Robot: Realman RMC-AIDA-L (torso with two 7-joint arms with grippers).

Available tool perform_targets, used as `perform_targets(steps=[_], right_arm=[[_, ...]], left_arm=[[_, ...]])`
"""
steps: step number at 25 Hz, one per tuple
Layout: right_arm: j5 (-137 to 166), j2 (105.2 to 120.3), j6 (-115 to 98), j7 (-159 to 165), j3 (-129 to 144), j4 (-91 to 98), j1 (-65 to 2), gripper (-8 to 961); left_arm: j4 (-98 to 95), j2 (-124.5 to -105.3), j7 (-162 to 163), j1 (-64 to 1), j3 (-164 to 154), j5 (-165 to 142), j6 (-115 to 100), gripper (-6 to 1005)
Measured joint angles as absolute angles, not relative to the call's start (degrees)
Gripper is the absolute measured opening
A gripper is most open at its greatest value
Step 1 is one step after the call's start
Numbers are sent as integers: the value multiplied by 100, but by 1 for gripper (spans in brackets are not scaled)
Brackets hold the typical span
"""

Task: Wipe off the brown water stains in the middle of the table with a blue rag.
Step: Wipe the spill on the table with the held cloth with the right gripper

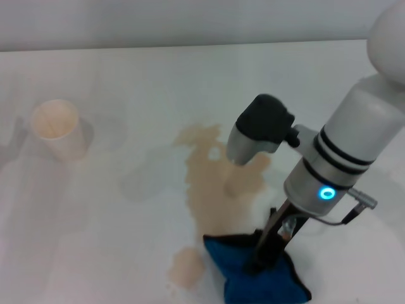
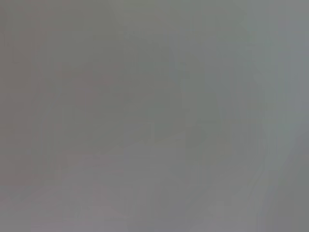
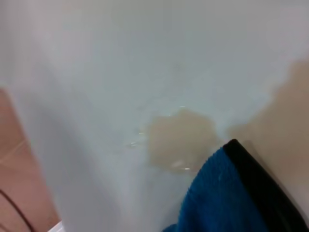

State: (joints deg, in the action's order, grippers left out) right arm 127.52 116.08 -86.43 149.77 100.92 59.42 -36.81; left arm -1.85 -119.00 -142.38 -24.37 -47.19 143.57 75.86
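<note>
The brown water stains show in the head view as a large tan puddle (image 1: 218, 183) in the middle of the white table (image 1: 126, 82) and a small blot (image 1: 186, 266) near the front. The blue rag (image 1: 262, 275) with black edging lies at the puddle's near end, just right of the blot. My right gripper (image 1: 261, 253) points down into the rag and is shut on it, pressing it to the table. The right wrist view shows the rag (image 3: 227, 198), the small blot (image 3: 178, 140) touching its edge, and part of the large puddle (image 3: 285, 130). The left gripper is out of view.
A cream paper cup (image 1: 57, 130) stands upright at the far left of the table. The table's edge and reddish floor (image 3: 14, 164) show in the right wrist view. The left wrist view is a featureless grey.
</note>
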Motion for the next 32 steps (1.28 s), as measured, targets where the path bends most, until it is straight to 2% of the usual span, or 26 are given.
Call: perform_targets(steps=[14,32], right_arm=[[11979,11613,-8094,14660,10983,5876,-3658,79],[11966,11547,-7239,14651,10748,5438,-3710,58]], left_arm=[[-184,-11891,-14238,-2461,-4736,14352,7510,861],[-203,-11883,-14238,-2475,-4737,14282,7502,861]])
